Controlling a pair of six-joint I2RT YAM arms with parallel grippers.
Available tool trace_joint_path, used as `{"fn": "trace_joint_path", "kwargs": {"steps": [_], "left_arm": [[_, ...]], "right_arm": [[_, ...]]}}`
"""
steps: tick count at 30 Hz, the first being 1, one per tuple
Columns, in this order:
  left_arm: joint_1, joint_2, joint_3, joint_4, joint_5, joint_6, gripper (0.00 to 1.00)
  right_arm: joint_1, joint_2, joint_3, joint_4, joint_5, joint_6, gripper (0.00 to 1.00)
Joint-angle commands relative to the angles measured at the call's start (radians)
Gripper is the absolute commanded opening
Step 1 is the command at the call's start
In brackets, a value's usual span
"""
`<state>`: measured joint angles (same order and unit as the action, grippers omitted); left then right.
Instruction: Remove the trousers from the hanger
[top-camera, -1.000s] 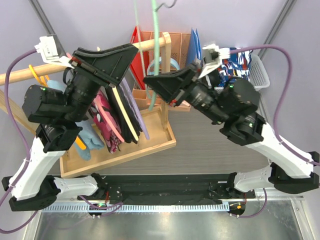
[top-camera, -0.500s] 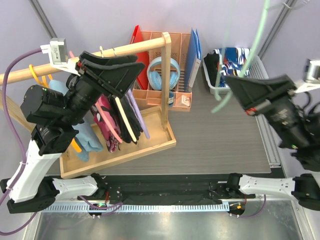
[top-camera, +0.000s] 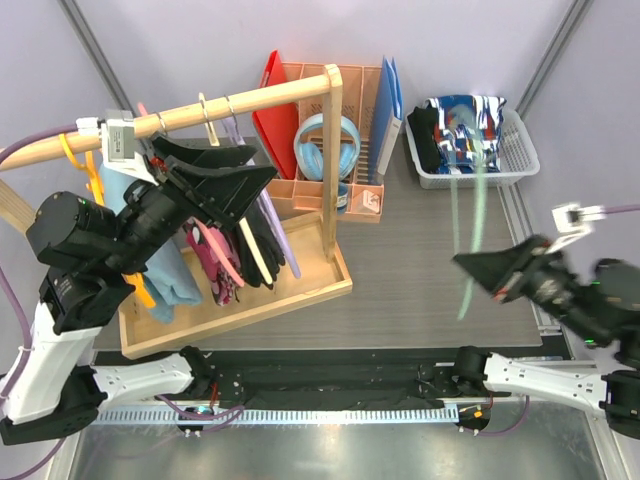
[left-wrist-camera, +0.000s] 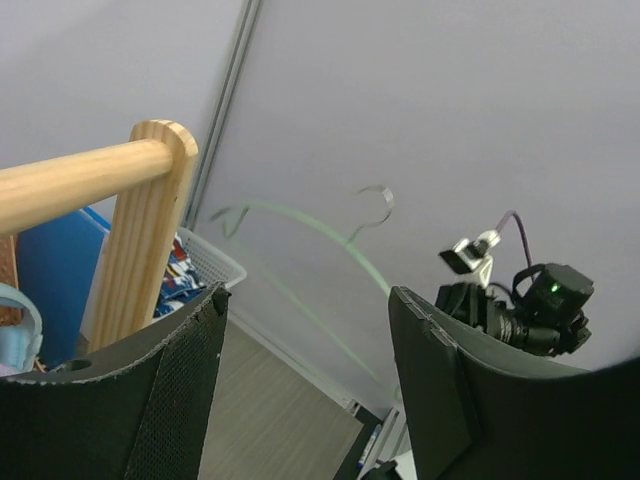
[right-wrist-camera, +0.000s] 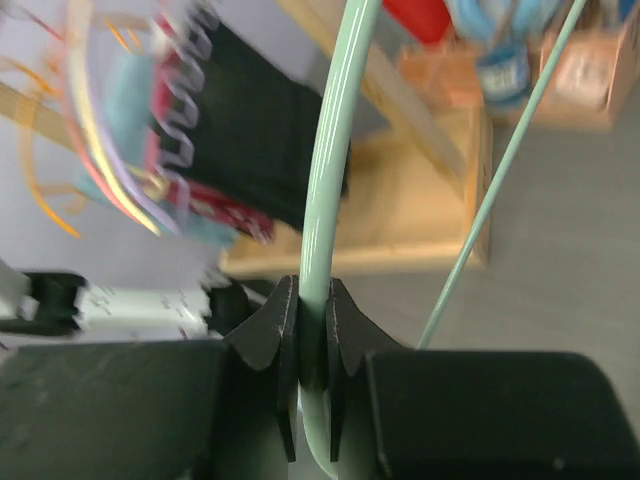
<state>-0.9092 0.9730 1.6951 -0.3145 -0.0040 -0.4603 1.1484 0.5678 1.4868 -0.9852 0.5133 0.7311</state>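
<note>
right wrist, right gripper (right-wrist-camera: 312, 335) clamping green hanger (right-wrist-camera: 336, 150)

The left gripper (top-camera: 258, 165) hovers at the rail of the wooden rack (top-camera: 333, 150). Behind and to the right of the rack, a white basket (top-camera: 518, 155) holds the black trousers (top-camera: 424, 135) and the printed trousers (top-camera: 478, 115). Well right of the rack, the right gripper (top-camera: 462, 265) clasps a blurred pale-green hanger (top-camera: 480, 205).

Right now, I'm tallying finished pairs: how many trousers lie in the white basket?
2: the black trousers at the basket's left end, and the blue printed trousers beside them to the right. Others could be hidden underneath.
</note>
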Motion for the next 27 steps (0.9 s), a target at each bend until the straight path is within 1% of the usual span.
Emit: {"fn": "trace_joint_path", "kwargs": {"steps": [1, 2, 3, 6, 7, 10, 11, 14, 19, 20, 22, 27], "left_arm": [[-0.002, -0.039, -0.005, -0.043, -0.030, 0.060, 0.66], [-0.002, -0.045, -0.011, -0.046, -0.034, 0.064, 0.66], [-0.002, -0.052, -0.014, -0.047, -0.037, 0.069, 0.67], [0.000, -0.072, -0.029, -0.058, -0.054, 0.084, 0.67], [0.000, -0.079, -0.032, -0.061, -0.060, 0.089, 0.67], [0.000, -0.086, -0.041, -0.075, -0.067, 0.101, 0.67], [0.000, -0.092, -0.049, -0.075, -0.073, 0.103, 0.67], [-0.002, -0.112, -0.080, -0.071, -0.086, 0.101, 0.67], [0.000, -0.137, -0.107, -0.069, -0.103, 0.097, 0.68], [-0.002, -0.143, -0.115, -0.067, -0.108, 0.097, 0.68], [0.000, -0.145, -0.118, -0.064, -0.111, 0.095, 0.68], [-0.002, -0.134, -0.106, -0.078, -0.110, 0.095, 0.68]], "right_arm": [[0.001, -0.011, -0.166, -0.159, -0.174, 0.172, 0.01], [0.001, -0.023, -0.195, -0.164, -0.203, 0.210, 0.01], [0.001, -0.032, -0.244, -0.167, -0.225, 0.227, 0.01], [0.001, -0.059, -0.316, -0.184, -0.317, 0.266, 0.01], [0.001, -0.059, -0.329, -0.185, -0.385, 0.268, 0.01], [0.001, -0.051, -0.382, -0.188, -0.501, 0.268, 0.01], [0.001, -0.046, -0.398, -0.173, -0.619, 0.266, 0.01], [0.001, -0.065, -0.450, -0.126, -0.749, 0.275, 0.01], [0.001, -0.088, -0.464, -0.053, -0.858, 0.301, 0.01], [0.001, -0.097, -0.471, -0.014, -0.869, 0.307, 0.01], [0.001, -0.100, -0.484, 0.043, -0.878, 0.320, 0.01], [0.001, -0.086, -0.458, 0.080, -0.862, 0.309, 0.01]]}}
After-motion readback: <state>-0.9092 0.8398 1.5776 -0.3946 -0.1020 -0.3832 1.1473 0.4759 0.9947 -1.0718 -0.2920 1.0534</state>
